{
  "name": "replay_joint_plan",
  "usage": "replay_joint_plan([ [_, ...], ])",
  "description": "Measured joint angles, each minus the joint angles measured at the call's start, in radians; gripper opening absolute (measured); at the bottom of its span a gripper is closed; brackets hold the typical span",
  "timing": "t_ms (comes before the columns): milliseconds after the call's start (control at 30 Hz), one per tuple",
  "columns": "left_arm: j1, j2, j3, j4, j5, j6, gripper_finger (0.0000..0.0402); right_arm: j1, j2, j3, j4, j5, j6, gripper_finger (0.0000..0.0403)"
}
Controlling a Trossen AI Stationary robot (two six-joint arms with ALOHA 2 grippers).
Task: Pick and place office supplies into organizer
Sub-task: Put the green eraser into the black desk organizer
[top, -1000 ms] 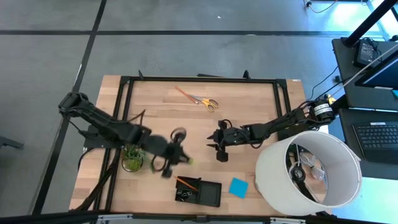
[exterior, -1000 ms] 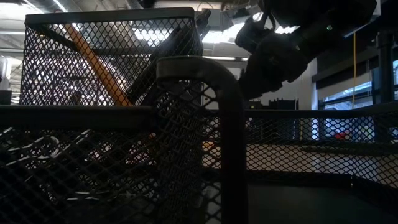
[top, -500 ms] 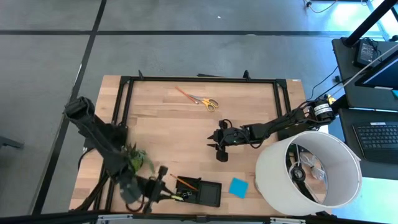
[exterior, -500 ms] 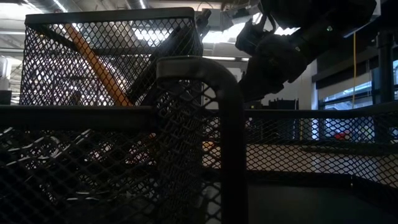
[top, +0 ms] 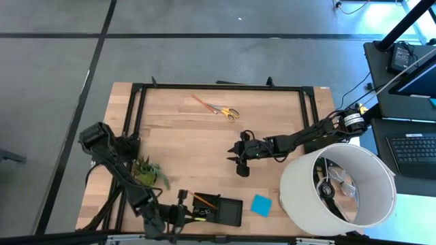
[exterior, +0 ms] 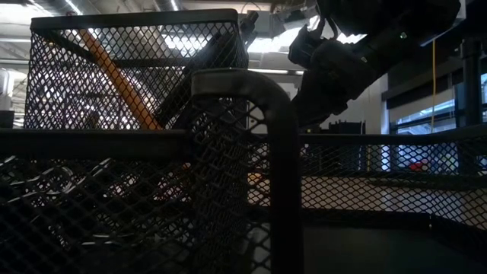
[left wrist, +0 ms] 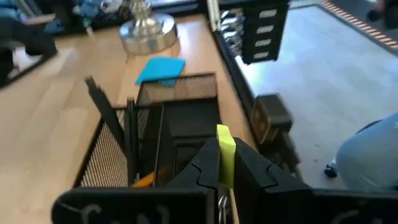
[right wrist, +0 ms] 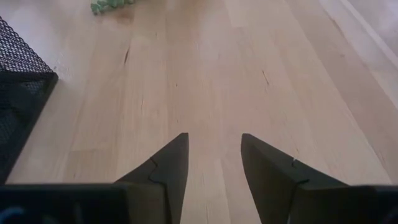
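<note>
Since the earlier frame the left arm has swung from beside the potted plant (top: 145, 171) down to the table's near edge, and its left gripper (left wrist: 225, 163) now hangs at the organizer (top: 218, 211), clenched on the small yellow block (left wrist: 226, 153). To do this well, centre the block over an open compartment (the pencil (top: 204, 200) already leans inside) before letting go. The right gripper (right wrist: 213, 162) waits mid-table, fingers apart, empty.

Black diamond-mesh organizer (top: 219, 211); beside it, bright blue square note pad (top: 260, 205); inside it, orange pencil (top: 202, 200); at its edge, small yellow block (left wrist: 226, 154); farther off, yellow-handled scissors (top: 221, 109) with grey blades, green potted plant (top: 149, 172), white lampshade (top: 338, 188); beneath, pale wood-grain table (top: 191, 135), black-framed
</note>
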Motion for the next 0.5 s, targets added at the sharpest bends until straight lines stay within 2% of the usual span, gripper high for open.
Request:
replay_joint_plan([
  [267, 0.047, 0.069, 0.0, 0.005, -0.002, -0.091, 0.0015, 0.0, 0.0, 0.0, -0.005, 0.0, -0.001, 0.0149],
  [500, 0.09, 0.116, 0.001, 0.014, 0.071, -0.156, 0.0015, 0.0, 0.0, 0.0, -0.013, 0.0, -0.004, 0.0149],
])
